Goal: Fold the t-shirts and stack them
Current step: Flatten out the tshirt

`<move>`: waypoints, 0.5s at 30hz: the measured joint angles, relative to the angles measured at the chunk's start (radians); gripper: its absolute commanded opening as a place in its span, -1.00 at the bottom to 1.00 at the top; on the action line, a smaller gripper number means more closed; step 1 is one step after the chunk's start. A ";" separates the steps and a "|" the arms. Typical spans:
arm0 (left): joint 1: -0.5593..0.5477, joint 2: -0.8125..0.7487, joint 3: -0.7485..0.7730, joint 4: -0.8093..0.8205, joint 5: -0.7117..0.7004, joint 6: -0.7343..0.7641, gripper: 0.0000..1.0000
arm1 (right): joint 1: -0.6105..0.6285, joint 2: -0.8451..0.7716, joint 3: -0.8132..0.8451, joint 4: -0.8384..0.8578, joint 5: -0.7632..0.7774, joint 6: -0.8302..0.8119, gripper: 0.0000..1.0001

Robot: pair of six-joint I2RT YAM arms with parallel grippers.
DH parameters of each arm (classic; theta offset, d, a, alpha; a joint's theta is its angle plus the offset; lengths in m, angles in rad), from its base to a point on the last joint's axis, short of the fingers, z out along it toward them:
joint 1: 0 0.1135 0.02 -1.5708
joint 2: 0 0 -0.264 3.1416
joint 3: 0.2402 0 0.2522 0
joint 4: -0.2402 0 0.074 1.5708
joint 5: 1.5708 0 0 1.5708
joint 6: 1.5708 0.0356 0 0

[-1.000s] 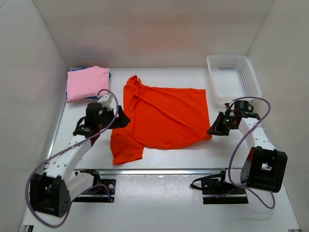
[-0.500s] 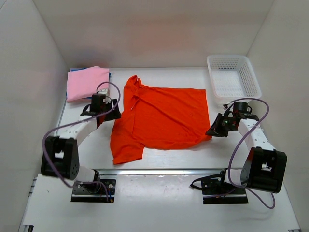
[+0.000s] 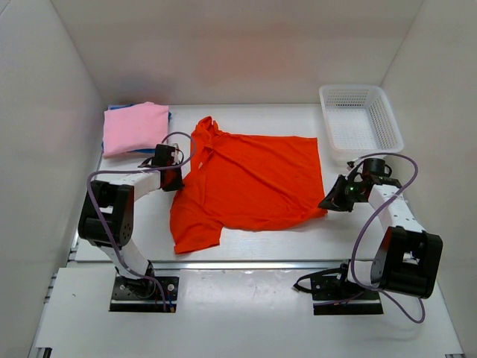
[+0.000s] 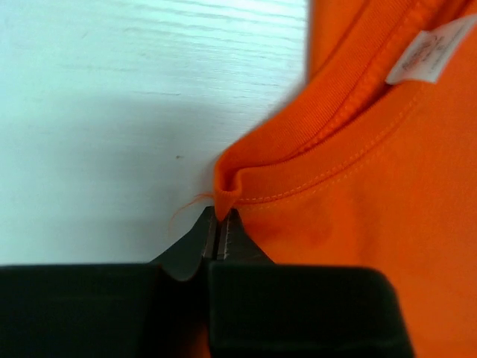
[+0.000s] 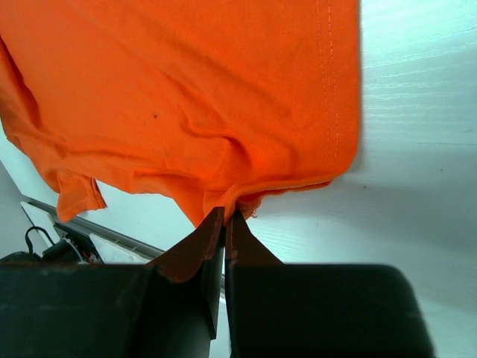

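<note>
While both arms reach low over the bench (image 3: 268, 233), we note the orange-red t-shirt (image 3: 253, 179) lying spread near its middle. The neck is to the left and the hem to the right. One sleeve points at the far wall, the other toward the arm bases.

Left hand (image 4: 221, 221): tips pressed together on a small raised fold of the ribbed neck band, just below the sewn-in label. Right hand (image 5: 225, 216): pinching a bunched bit of cloth at the near hem corner, with the stitched hem running away from the tips.

Pink t-shirt (image 3: 134, 127): folded, far-left corner. It lies on the blue t-shirt (image 3: 114, 108), of which only a sliver shows. White mesh basket (image 3: 361, 115): far right, apart from the cloth.

Handling, as we judge it: thin knit, light and limp, with no stiffness to carry a fold. It should sag between the two holds and drag on the bench unless lifted evenly. The neck band and the double-stitched hem look the soundest places to grip (thicker, less stretch). Both bites are shallow, so a sharp tug may pull the cloth free.
</note>
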 measured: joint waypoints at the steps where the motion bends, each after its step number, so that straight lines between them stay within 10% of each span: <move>1: 0.006 -0.001 0.000 -0.004 0.000 0.000 -1.00 | 0.000 0.000 -0.003 0.003 -0.002 0.000 -1.00; 15: 0.150 -0.522 -0.063 -0.159 -0.037 -0.019 -1.00 | -0.107 -0.060 -0.005 -0.011 0.002 -0.006 -1.00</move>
